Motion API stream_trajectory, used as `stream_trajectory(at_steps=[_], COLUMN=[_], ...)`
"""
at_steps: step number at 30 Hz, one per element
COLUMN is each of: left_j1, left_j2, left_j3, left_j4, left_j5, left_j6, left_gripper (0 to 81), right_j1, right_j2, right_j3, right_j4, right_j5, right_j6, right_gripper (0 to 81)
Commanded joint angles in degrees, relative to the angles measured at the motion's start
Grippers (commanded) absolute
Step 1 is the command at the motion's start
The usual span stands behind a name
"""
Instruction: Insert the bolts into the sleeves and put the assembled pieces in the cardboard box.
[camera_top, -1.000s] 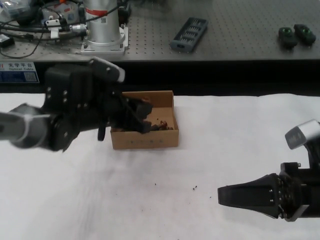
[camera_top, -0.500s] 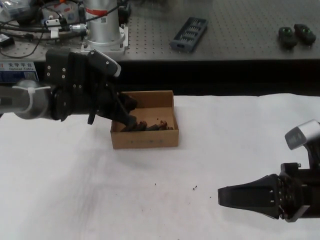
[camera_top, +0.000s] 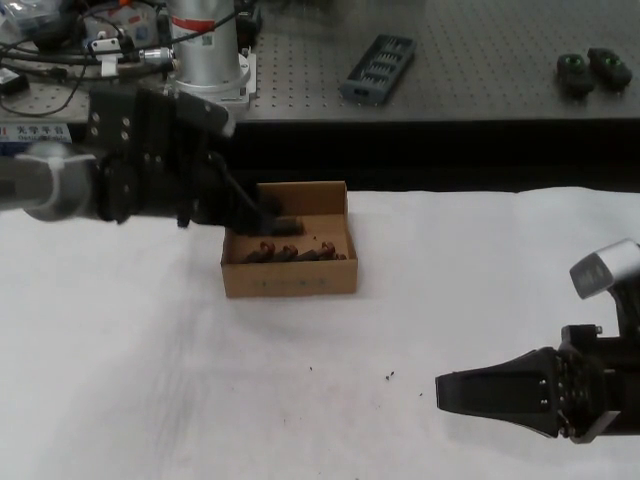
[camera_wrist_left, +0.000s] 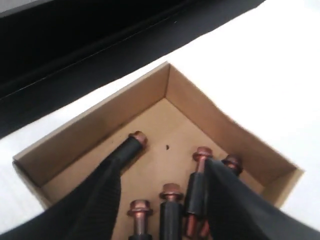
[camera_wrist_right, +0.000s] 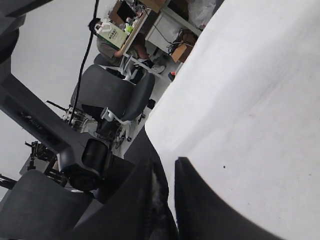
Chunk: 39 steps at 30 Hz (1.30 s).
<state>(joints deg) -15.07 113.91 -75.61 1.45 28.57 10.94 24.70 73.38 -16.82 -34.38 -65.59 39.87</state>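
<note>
Black fingers (camera_wrist_left: 100, 200) of the left gripper (camera_wrist_left: 171, 155) were spread apart with nothing pinched between them. They were moving above the cardboard box (camera_wrist_left: 95, 125), so that's pretty much where the next move was going to be decided. The assembled pieces (camera_wrist_left: 197, 187), copper-coloured bolts pushed into black sleeves, were laid on the box floor directly under and between those fingers, and in the high view most were bunched along the front wall, with one apart near the back wall. Their long axes were lined up roughly with the fingers themselves, and the heads were pointed away from the wrist, toward the far corner of the box. One bolt head (camera_wrist_left: 137, 137) was sat right at the tip of one finger, but whether that piece was touched by the finger couldn't be made out. The left arm was clearly the nearer one, being right over the box. The right gripper (camera_top: 440, 388) was held well above the white cloth (camera_top: 300, 400) at the near right of the bench, well apart from the box, with its fingers drawn together to a bare sliver and nothing carried. Since the pieces were lying parallel to the left fingers, a pull-back straight along that line would probably be managed without anything getting dragged. A sideways swing lower down could be expected to knock them about.
</note>
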Motion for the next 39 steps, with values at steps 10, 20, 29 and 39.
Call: stream_trajectory(at_steps=[10, 20, 29, 39], left_j1=[0.08, -0.1, -1.89, -14.74], left_j2=[-33.12, -54.47, -59.29, -72.44], left_j3=[16.1, 29.31, 34.2, 48.83], left_j4=[-6.45, -2.63, 5.63, -7.16], left_j5=[-2.01, -21.24, -27.17, -45.44], left_j6=[-5.28, -14.2, -13.83, -18.38], left_gripper=[26.4, 26.4, 26.4, 26.4], right_j1=[-6.38, -13.05, -12.82, -12.53], right_j2=[-0.69, -3.49, -13.38, -31.75], right_j3=[-13.42, -24.33, -37.66, -29.55], right_j4=[-4.59, 20.28, 59.94, 62.5], right_j5=[0.3, 15.92, 47.68, 55.65], right_j6=[-0.25, -20.04, -46.8, -47.65], right_gripper=[13.2, 10.4, 10.7, 10.6])
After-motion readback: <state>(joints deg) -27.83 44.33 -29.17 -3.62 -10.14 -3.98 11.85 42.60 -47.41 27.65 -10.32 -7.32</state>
